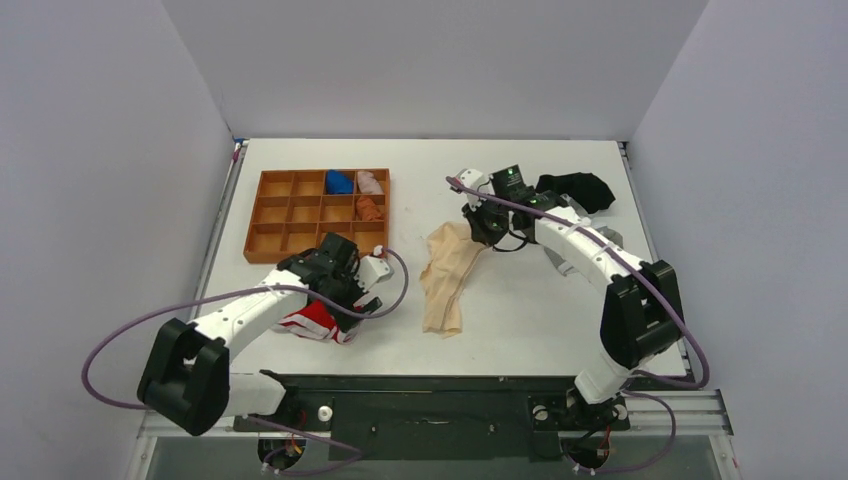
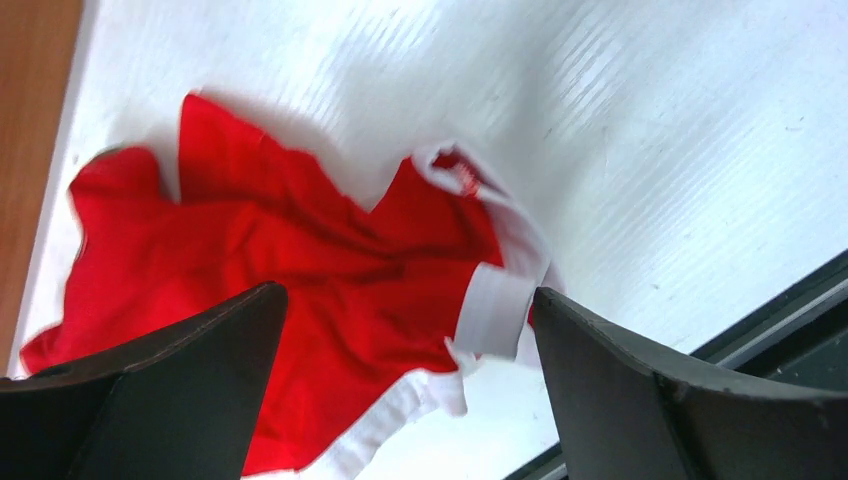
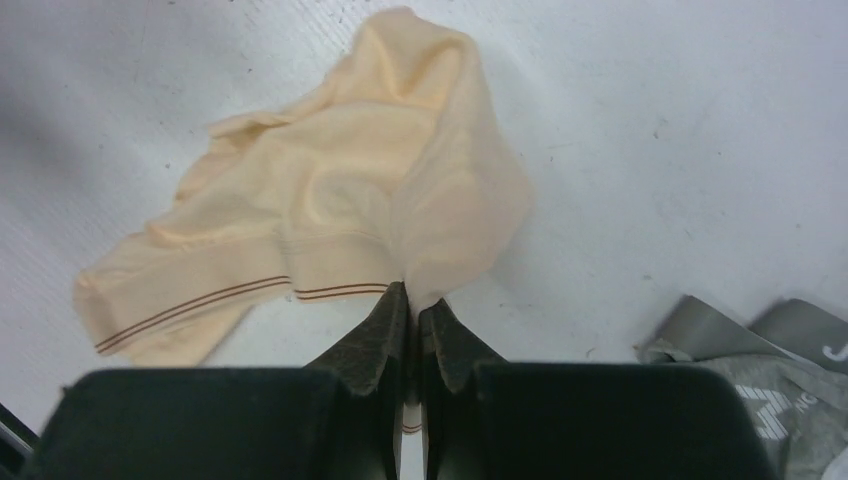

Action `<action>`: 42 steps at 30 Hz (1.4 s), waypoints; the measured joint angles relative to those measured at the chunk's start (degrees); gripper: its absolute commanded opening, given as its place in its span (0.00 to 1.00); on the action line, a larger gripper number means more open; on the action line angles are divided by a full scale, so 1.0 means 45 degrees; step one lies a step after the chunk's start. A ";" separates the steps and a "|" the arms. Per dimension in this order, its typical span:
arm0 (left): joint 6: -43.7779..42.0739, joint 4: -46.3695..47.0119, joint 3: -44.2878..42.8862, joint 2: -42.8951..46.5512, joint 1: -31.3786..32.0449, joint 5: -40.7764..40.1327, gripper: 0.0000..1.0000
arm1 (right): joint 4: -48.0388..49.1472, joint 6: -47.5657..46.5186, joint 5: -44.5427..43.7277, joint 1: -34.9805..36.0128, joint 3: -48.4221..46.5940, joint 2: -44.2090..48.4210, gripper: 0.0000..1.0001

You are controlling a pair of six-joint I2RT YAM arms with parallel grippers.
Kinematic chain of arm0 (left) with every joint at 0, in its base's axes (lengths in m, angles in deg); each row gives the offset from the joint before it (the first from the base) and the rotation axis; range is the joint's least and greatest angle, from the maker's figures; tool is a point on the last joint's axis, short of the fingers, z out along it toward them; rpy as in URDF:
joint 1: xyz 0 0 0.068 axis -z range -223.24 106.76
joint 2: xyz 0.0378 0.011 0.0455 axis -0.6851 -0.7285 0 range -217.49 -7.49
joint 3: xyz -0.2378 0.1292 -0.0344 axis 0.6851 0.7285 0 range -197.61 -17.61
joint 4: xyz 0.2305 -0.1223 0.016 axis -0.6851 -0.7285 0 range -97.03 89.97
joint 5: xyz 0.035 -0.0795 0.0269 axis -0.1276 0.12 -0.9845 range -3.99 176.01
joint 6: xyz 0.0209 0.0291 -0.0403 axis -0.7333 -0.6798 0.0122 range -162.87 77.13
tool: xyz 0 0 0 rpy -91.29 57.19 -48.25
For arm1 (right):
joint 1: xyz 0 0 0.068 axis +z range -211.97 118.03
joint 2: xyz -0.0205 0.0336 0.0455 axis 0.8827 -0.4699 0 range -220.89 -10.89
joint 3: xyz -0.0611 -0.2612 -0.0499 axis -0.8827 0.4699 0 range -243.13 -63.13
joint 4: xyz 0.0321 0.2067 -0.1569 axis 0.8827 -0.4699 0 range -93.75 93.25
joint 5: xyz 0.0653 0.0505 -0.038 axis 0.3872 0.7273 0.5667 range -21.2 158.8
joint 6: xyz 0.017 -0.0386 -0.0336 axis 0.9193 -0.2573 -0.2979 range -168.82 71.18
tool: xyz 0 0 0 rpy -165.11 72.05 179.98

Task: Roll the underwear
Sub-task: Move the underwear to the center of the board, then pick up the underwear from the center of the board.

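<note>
The underwear (image 1: 443,275) is a cream garment lying crumpled and unrolled in the middle of the table; in the right wrist view the underwear (image 3: 330,210) shows thin brown stripes along its band. My right gripper (image 3: 413,295) is shut on the underwear's far edge, with cloth pinched between the jaws; from above, the right gripper (image 1: 478,232) sits at the garment's upper right corner. My left gripper (image 2: 405,330) stands wide open just above a red garment with white trim (image 2: 280,280), holding nothing. From above, the left gripper (image 1: 352,295) is at the table's front left.
An orange divided tray (image 1: 262,215) at the back left holds a blue roll (image 1: 339,182), a pale roll (image 1: 371,181) and a brown roll (image 1: 370,208). A black garment (image 1: 580,188) lies at the back right. A grey garment (image 3: 770,370) lies right of my right gripper.
</note>
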 measured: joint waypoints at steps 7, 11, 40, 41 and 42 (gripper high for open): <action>0.0398 0.0680 -0.0214 -0.2550 0.1083 -0.1268 0.47 | -0.0481 -0.0049 -0.0131 -0.0185 0.0165 0.0471 0.00; 0.0306 0.0738 -0.0223 -0.2657 0.0651 -0.2127 0.46 | -0.0661 -0.0010 -0.0126 -0.0155 0.0175 0.0398 0.00; 0.1953 0.0962 -0.3177 0.1778 -0.4779 0.3055 0.97 | -0.6649 -0.2385 -0.0355 0.1297 -0.9734 0.0330 0.00; 0.2239 0.1307 -0.3177 0.1783 -0.4779 0.3254 0.97 | -0.6873 -0.2511 -0.0359 0.1433 -1.0248 0.0335 0.00; 0.2506 0.1603 -0.3177 0.1778 -0.4779 0.3405 0.97 | -0.7053 -0.2642 -0.0364 0.1559 -1.0559 0.0374 0.00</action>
